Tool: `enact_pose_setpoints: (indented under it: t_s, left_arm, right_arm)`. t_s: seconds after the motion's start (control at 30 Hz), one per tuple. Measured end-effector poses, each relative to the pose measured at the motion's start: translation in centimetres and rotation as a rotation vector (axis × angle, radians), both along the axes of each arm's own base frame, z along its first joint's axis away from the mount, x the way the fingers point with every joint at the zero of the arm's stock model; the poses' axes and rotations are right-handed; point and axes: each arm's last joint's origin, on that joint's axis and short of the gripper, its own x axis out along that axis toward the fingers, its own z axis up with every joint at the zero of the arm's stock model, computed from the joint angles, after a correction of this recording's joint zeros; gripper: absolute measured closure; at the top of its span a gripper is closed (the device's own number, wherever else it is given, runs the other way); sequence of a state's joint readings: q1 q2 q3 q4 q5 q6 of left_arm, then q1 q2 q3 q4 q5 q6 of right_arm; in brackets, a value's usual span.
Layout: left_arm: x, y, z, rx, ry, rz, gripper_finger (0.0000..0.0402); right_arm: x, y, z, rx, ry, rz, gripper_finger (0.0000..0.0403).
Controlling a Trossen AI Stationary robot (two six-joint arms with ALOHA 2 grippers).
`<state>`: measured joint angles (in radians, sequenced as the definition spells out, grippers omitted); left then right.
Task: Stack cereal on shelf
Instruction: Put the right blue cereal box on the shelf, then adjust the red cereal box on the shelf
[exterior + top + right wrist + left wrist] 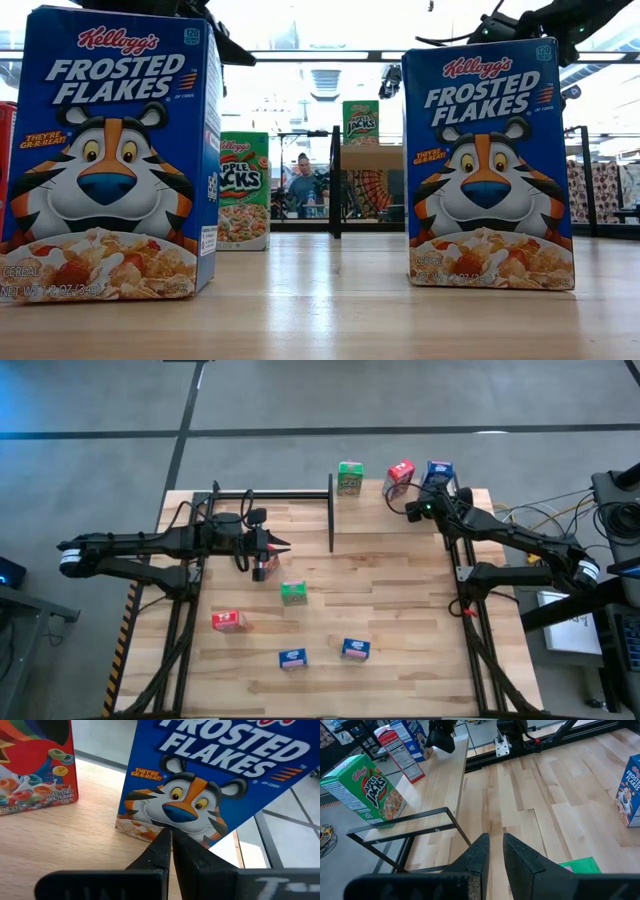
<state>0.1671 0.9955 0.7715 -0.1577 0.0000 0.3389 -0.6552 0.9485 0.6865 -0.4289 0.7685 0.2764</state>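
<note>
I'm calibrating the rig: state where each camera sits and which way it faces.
High view: overhead, facing down at an angle on the table; shows both arms, left pincer and right pincer.
Low view: table-top height, facing level across; near blue box, second blue box; arm parts on top.
Left wrist view: on the left arm, facing the shelf; own pincer.
Right wrist view: on the right arm, facing the shelf's blue box; own shut pincer.
Shared: left wrist and high views both show the shelf's green box.

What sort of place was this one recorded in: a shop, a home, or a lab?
Most likely a robotics lab or workshop, not a shop. Two arms stand bolted to a plank table on a bare grey floor, loose cables trail off the right side, and the Frosted Flakes boxes are toy-sized props beside a small shelf.
</note>
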Motion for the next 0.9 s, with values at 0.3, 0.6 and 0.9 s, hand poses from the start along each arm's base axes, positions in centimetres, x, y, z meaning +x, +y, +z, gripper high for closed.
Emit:
enact_pose_setpoints:
  t_s: [0.3,0.6,0.9]
  left_arm:
    - [0.0,0.0,0.0,-0.008,-0.002,0.003,0.0364]
    - [0.2,0.0,0.5,-0.043,-0.068,0.017,0.0364]
    - [0.7,0.1,1.6,-0.086,-0.198,0.029,0.0364]
  right_arm:
    - [0.3,1.6,2.6,0.013,-0.146,0.191,0.0394]
    - [0.5,4.9,3.4,0.005,-0.214,0.465,0.0394]
    - [2.2,6.6,4.8,-0.170,-0.372,0.643,0.0394]
